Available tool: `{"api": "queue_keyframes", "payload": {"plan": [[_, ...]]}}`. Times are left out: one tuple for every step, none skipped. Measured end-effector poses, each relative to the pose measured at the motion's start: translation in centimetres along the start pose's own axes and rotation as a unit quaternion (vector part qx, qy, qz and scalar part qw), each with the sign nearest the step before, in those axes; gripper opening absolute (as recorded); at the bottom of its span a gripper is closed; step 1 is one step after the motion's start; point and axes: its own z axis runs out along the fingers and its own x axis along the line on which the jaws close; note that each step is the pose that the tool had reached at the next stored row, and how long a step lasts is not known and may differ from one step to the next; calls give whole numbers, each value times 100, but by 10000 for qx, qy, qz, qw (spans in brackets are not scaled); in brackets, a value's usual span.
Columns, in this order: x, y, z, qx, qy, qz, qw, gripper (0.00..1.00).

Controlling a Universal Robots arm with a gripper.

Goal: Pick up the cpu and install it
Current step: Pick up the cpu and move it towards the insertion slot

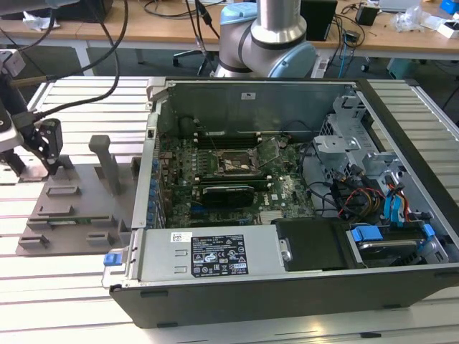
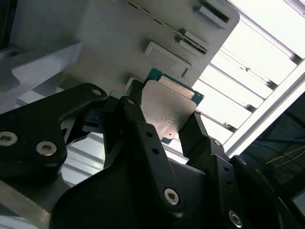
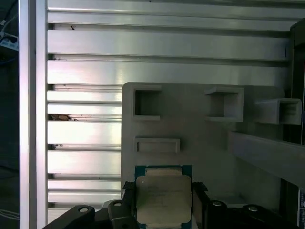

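Right, where: the cpu, a small flat square chip with a silver-grey metal top, is held up over the edge of the grey plastic tray.
Fingers: we see the black fingers closed on its two opposite edges.
Handling: light, stiff, slick-topped and fragile, we reckon; edges only.

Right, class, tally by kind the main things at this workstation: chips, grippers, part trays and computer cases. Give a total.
cpu: 1
gripper, shut on the cpu: 1
grey plastic tray: 1
open computer case: 1
Total: 4
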Motion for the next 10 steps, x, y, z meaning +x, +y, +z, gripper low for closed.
{"api": "queue_keyframes", "payload": {"plan": [[0,0,-17,0,0,0,10000,55],[-1,-1,-33,0,1,0,10000,55],[-2,-2,-71,1,0,0,10000,55],[-3,-3,-91,0,0,0,10000,55],[-3,-4,-118,1,0,0,10000,55],[-4,-4,-137,1,0,0,10000,55],[-4,-5,-151,1,0,0,10000,55],[-5,-6,-172,1,0,0,10000,55],[-6,-7,-202,1,0,0,10000,55],[-6,-7,-221,1,0,0,10000,55]]}}
